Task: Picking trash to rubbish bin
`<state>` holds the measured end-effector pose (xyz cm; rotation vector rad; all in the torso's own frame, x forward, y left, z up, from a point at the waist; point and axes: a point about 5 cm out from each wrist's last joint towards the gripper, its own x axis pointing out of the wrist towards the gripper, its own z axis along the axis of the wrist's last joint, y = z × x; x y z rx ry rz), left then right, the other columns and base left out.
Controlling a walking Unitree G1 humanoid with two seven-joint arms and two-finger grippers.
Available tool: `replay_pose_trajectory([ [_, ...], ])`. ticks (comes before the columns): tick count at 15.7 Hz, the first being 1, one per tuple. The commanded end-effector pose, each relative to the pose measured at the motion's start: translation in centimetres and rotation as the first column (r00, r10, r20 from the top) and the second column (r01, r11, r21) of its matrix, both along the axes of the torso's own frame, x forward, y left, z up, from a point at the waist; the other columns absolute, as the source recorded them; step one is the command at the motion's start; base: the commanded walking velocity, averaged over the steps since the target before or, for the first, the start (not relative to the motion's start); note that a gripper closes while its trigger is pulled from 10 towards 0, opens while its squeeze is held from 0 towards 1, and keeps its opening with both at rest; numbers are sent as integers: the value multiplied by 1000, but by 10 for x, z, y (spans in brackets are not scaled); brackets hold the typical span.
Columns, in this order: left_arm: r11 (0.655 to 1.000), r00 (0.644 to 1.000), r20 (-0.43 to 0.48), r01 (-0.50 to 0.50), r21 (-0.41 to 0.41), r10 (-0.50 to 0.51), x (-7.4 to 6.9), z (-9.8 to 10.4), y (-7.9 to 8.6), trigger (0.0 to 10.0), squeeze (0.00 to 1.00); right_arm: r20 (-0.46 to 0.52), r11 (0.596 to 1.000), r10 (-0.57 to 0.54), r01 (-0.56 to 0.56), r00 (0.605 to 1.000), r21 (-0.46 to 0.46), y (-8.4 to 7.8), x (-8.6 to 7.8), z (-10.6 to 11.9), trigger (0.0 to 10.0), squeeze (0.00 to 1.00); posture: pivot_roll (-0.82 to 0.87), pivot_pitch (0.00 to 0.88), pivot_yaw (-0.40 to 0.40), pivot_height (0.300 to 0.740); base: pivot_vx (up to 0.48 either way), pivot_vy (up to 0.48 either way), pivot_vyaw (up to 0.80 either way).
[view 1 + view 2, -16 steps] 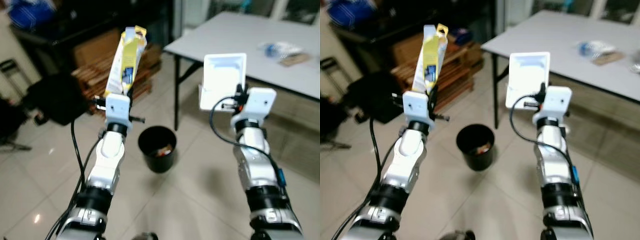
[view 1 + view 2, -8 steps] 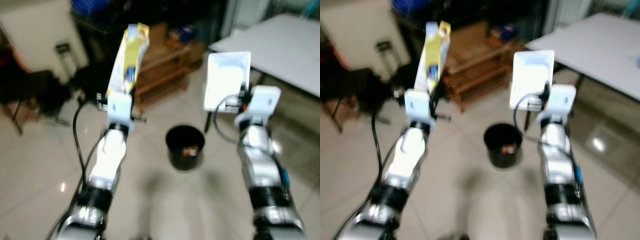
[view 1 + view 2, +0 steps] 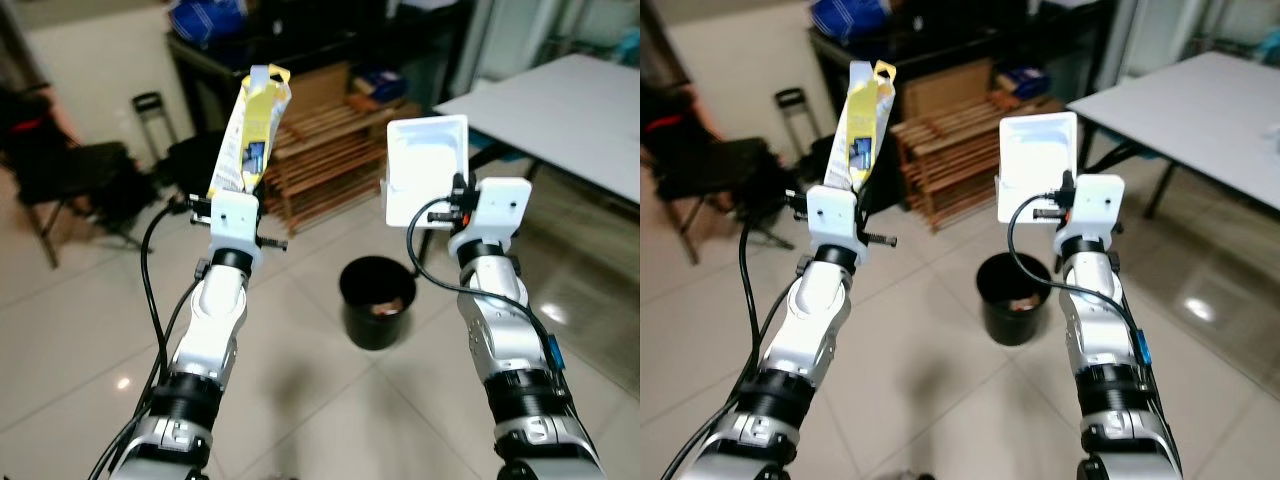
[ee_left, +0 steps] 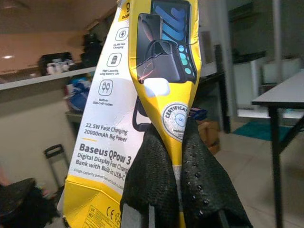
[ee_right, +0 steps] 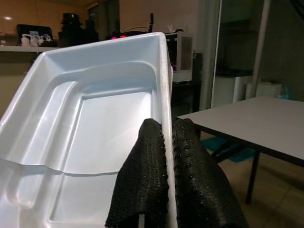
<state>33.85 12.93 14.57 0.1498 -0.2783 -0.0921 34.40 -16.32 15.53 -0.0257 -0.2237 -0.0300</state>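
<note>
We are carrying two pieces of trash toward the black rubbish bin (image 3: 376,302), which is standing on the tiled floor (image 3: 80,330) ahead of us, between our two raised arms and beyond them. Our left gripper (image 4: 175,156) is pinching its two black fingers tight on the lower edge of a yellow and white power bank box (image 3: 248,130), holding it upright above the wrist. Our right gripper (image 5: 167,156) is clamping its fingers together on the rim of a white plastic packaging tray (image 3: 426,168), also held up high.

By our judgement, the picking up is done for both items and the dropping is still to come: neither piece is over the bin's mouth yet, so we are still needing to close in, reach each arm over the opening and let go. The bin is already holding some scraps at its bottom, though we cannot tell what they are.

On the box, in the left wrist view, we are reading "Baseus QPow 3", "Digital Display Fast Charge", "22.5W Fast Charging 20000mAh Big Power", "High Capacity Large Battery Life", "Built-in USB-C Cables", a round seal beginning "CERTIFICAT", and a CE mark. The tray is bearing no writing.

A wooden slatted rack (image 3: 320,165) and a white table (image 3: 560,100) are standing beyond the bin.
</note>
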Motion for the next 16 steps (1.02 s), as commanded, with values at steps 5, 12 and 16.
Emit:
replay_pose_trajectory([
  [5, 1000, 1000, -9, -11, 4, 11, 3, 2, 2, 10000, 0, -30, 999, 37, -37, 999, 2, 6, 2, -2, 10000, 0, 2, 15, 79, 740, 376, 0, -566],
  [12, 1000, 1000, -7, -11, 4, 11, 2, 3, 1, 10000, 0, -40, 999, 45, -45, 998, -7, 6, 2, -4, 10000, 0, 3, 11, 79, 740, 375, 0, 0],
  [16, 1000, 1000, -8, -12, 5, 12, 3, 3, 2, 10000, 0, -47, 999, 49, -50, 998, -12, 7, 2, -5, 10000, 0, 4, 9, 80, 740, 378, 0, 0],
])
